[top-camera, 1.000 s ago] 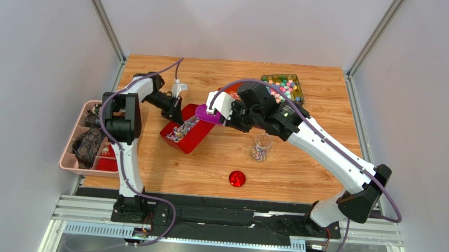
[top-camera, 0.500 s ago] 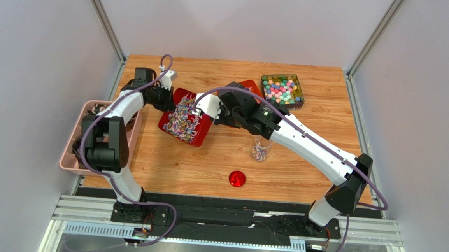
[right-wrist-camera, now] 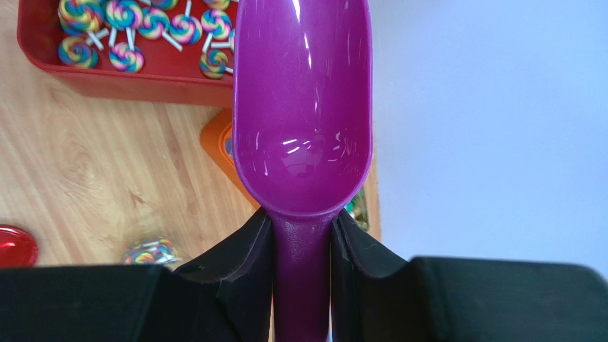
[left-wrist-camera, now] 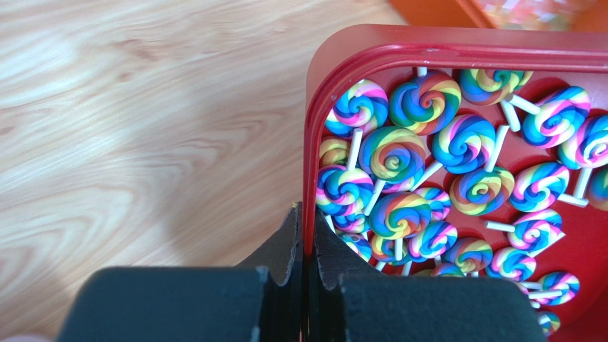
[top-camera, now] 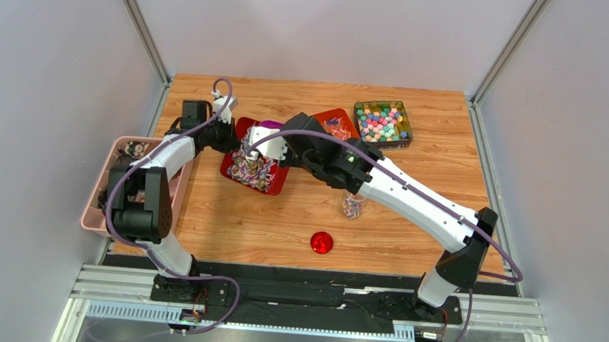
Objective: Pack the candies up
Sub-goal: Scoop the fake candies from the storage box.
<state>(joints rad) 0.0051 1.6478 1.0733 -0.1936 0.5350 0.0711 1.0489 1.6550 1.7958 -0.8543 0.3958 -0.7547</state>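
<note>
A red tray (top-camera: 271, 190) heaped with mixed-colour candies (top-camera: 246, 167) lies left of centre on the table (top-camera: 408, 225). The left fingers (top-camera: 229, 139) meet its far-left rim. The right fingers (top-camera: 278, 140) hold a purple scoop (top-camera: 268, 126) over its far edge. Far right sit an orange tray (top-camera: 336, 124) and a green box (top-camera: 383, 122) of coloured sweets. A clear jar (top-camera: 352, 204) stands nearer, and a round red lid (top-camera: 321, 242) nearer still. A pink bin (top-camera: 92, 210) sits beside the table's left edge.
</note>
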